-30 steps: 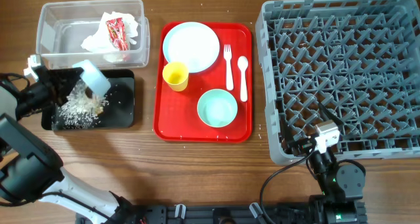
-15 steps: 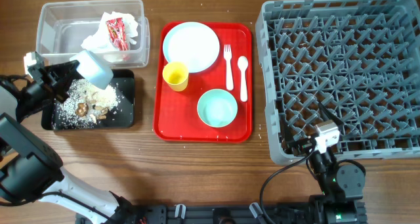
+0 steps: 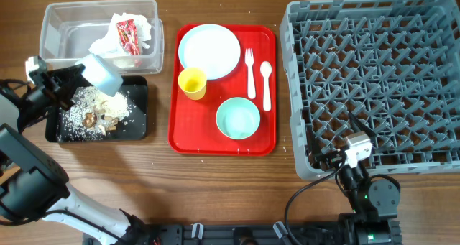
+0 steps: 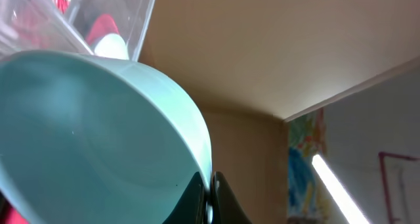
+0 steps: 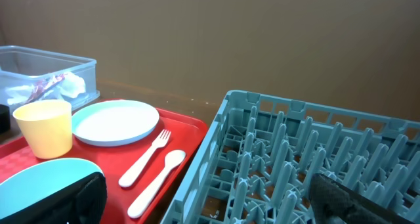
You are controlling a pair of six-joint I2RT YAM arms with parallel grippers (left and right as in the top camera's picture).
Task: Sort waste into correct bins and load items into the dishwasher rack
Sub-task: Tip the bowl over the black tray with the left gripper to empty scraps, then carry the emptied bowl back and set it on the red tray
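Left end effector (image 3: 80, 78): is seen clamped on the rim of a pale blue bowl (image 3: 103, 74), with the fingers (image 4: 209, 199) pinched tight at the edge.
Bowl position: the pale blue bowl is tipped on its side over the back edge of the black tray (image 3: 138, 132), just beside the clear tub (image 3: 57, 22). Whether it touches the tub cannot be told from overhead.
Bowl interior: appears bare in the left wrist view, though only part of it is shown.
Food scraps (image 3: 97, 112): are spread in a pale heap with brown bits across the middle of the black tray.
Tub contents: the crumpled napkin (image 3: 106, 44) and the red wrapper (image 3: 128, 33) are piled at the right end.
Red tray (image 3: 185, 141): is laid out with the plate (image 3: 208, 51), yellow cup (image 3: 192, 82), second bowl (image 3: 238, 118), fork (image 3: 250, 71) and spoon (image 3: 266, 83).
Dishwasher rack (image 3: 374, 80): is set at the right of the bench (image 3: 230, 180).
Right end effector (image 5: 207, 184): is held with jaws spread wide, parked at the rack's near left corner.
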